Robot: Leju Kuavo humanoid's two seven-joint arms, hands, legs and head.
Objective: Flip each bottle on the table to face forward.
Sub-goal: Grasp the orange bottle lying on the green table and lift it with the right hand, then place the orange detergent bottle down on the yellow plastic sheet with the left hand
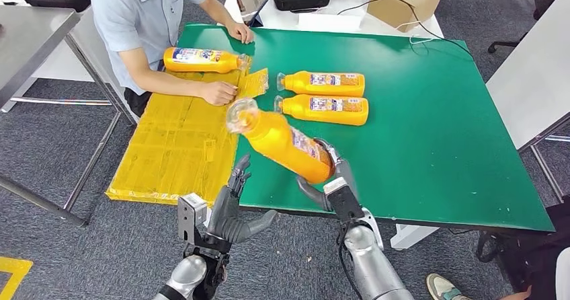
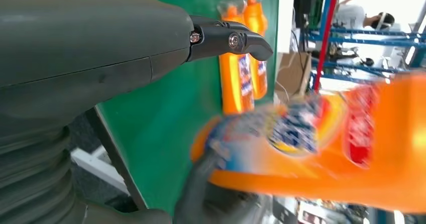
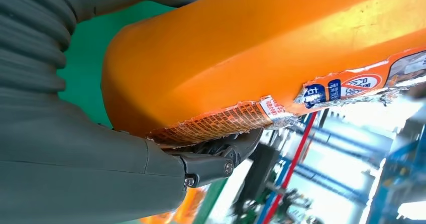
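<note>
My right hand [image 1: 331, 179] is clamped round the base end of the held bottle [image 1: 282, 142], lifted off the green surface [image 1: 437, 125]. Its long axis runs up and away from that hand, tilted toward my left side, cap end farthest from the palm. The torn label faces partly up; right wrist view shows my fingers [image 3: 221, 158] wrapped under the body w/ the label edge against them. My left hand [image 1: 232, 209] hangs beside and below the bottle, fingers apart, holding nothing, not touching it. So the right hand does the roll; the left is near enough to steady if needed. Two laid bottles [image 1: 322, 95] lie side by side just beyond the held one, caps toward my left. A person's hand [image 1: 218, 93] rests on the yellow mat [image 1: 175, 145] by another bottle [image 1: 201, 59].
</note>
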